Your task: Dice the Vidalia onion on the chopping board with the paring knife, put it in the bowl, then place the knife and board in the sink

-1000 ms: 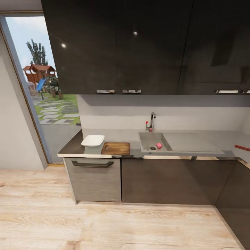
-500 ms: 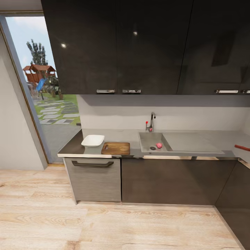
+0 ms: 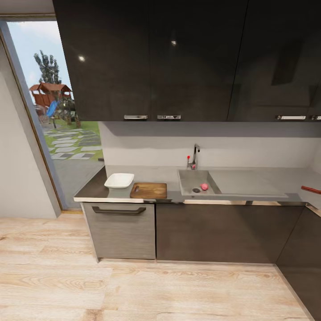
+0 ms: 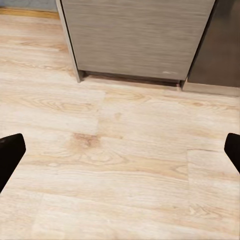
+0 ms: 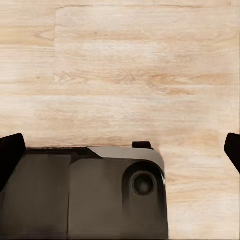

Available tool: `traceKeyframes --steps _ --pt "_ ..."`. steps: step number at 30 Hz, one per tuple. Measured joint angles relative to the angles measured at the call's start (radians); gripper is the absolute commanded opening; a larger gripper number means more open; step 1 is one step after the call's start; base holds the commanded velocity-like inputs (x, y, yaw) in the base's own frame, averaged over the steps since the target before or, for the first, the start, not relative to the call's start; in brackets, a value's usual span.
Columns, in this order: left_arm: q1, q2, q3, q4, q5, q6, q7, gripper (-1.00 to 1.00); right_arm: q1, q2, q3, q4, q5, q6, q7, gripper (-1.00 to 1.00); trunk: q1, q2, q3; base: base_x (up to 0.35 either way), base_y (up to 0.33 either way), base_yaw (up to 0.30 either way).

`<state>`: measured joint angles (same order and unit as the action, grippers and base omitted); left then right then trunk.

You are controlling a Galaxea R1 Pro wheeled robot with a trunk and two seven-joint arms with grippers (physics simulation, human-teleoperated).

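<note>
Hands: the left hand point(image 4: 120, 150) is released, its two dark fingertips point(image 4: 11, 152) set wide apart at the margins of the left wrist view, over bare wooden floor point(image 4: 125, 150) facing a grey drawer front point(image 4: 135, 35). The right hand point(image 5: 120, 150) is likewise released and holds nothing; its fingertips point(image 5: 11, 155) flank the robot's own dark base point(image 5: 90, 195) above the floorboards.

Head view: the desk point(image 3: 249, 180) runs along the back wall under dark upper cabinets point(image 3: 178, 58). The sink point(image 3: 187, 178) is set near the desk's middle, with a chrome tap point(image 3: 195, 154) at its rear edge. The Vidalia onion point(image 3: 204, 187) lies in the basin, just beside the round drain point(image 3: 196, 190). The chopping board point(image 3: 149, 190) lies flat at the desk's front edge, between the sink and the bowl point(image 3: 119, 180), which sits toward the desk's left end. At the desk's far right end a red strip, probably the handle of the paring knife point(image 3: 310, 189), is partly cut off by the frame.

Handling, as a judgement: the onion appears small, round, firm and smooth-skinned, so it is likely light but prone to rolling on the steel. A grip across its widest part, taken from above, seems safest. The robot stands well back from the desk; an approach comes first.
</note>
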<state>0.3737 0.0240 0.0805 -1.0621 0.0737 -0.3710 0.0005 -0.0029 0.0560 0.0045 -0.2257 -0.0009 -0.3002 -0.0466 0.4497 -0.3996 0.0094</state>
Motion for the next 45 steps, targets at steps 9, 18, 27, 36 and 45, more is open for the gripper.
traceKeyframes --steps 9,18,27,36,45 --pt "0.0 -0.001 0.0 0.001 0.0 0.0 -0.002 1.0 0.001 0.001 -0.002 0.048 0.005 -0.003 0.0 1.0 0.0 0.0 0.0 0.0 0.0 0.0" --pt "0.0 -0.001 0.001 0.007 0.0 0.0 -0.001 1.0 0.0 0.0 -0.003 0.051 0.001 -0.001 0.0 1.0 0.0 0.0 0.0 0.0 0.0 0.0" --pt "0.0 -0.002 -0.001 0.007 0.0 0.0 -0.001 1.0 0.0 0.005 -0.001 0.051 0.001 -0.002 0.0 1.0 0.0 0.0 0.0 0.0 0.0 0.0" --pt "0.0 -0.002 -0.001 0.008 0.0 0.0 0.0 1.0 0.0 0.003 -0.001 0.051 0.0 0.0 0.0 1.0 0.0 0.0 0.0 0.0 0.0 0.0" --pt "0.0 -0.002 -0.001 0.007 0.0 0.0 0.0 1.0 0.0 0.003 -0.001 0.051 0.0 -0.002 0.0 1.0 0.0 0.0 0.0 0.0 0.0 0.0"
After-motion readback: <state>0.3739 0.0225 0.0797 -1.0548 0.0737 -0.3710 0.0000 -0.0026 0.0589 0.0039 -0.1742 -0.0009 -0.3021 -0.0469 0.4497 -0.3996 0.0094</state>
